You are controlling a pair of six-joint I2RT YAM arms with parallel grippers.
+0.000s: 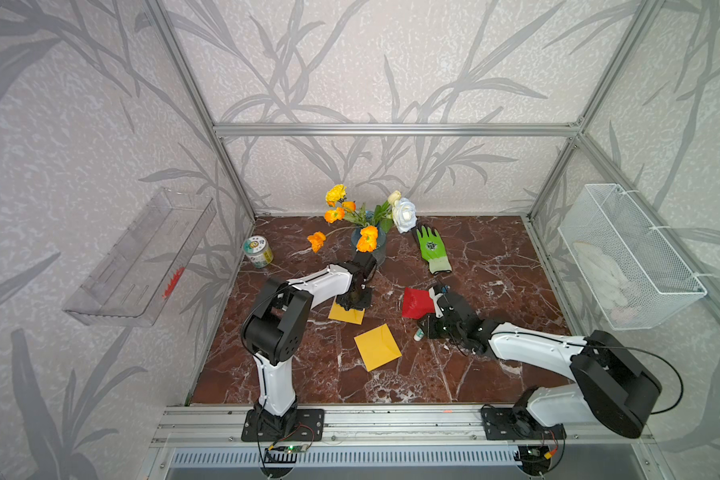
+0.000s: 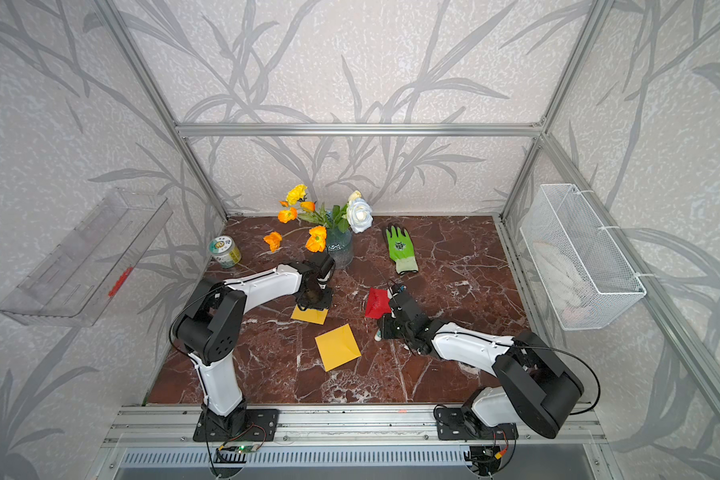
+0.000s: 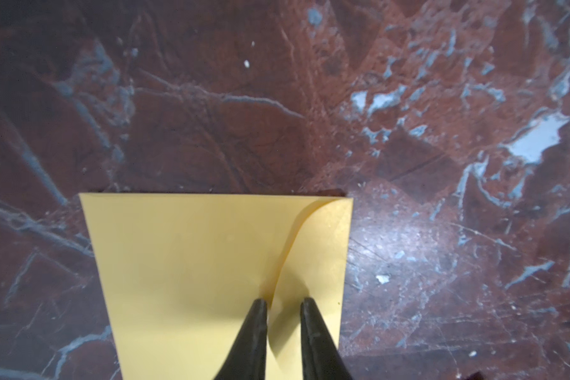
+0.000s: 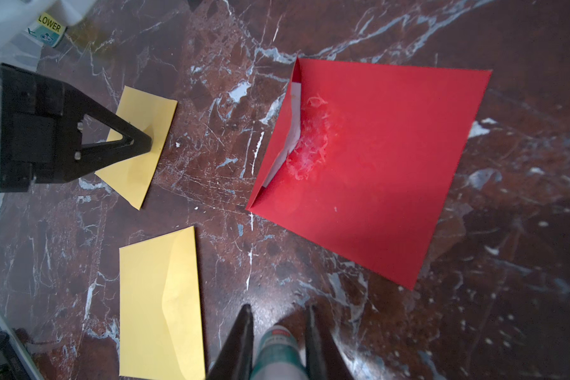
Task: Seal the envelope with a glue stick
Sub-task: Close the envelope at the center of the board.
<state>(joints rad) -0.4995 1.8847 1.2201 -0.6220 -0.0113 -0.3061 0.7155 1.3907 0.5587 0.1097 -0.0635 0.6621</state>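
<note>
The glue stick, white with a teal band, sits between the fingers of my right gripper, which is shut on it just above the marble; its white end pokes out in a top view. Beyond it lies a red envelope with a white smeared patch by its flap. My left gripper points down onto a yellow envelope, jaws a narrow gap apart, and the raised flap's edge runs between them. A second yellow envelope lies flat between the arms.
At the back stand a vase of flowers, a tin can and a green glove. A wire basket hangs on the right wall and a clear shelf on the left wall.
</note>
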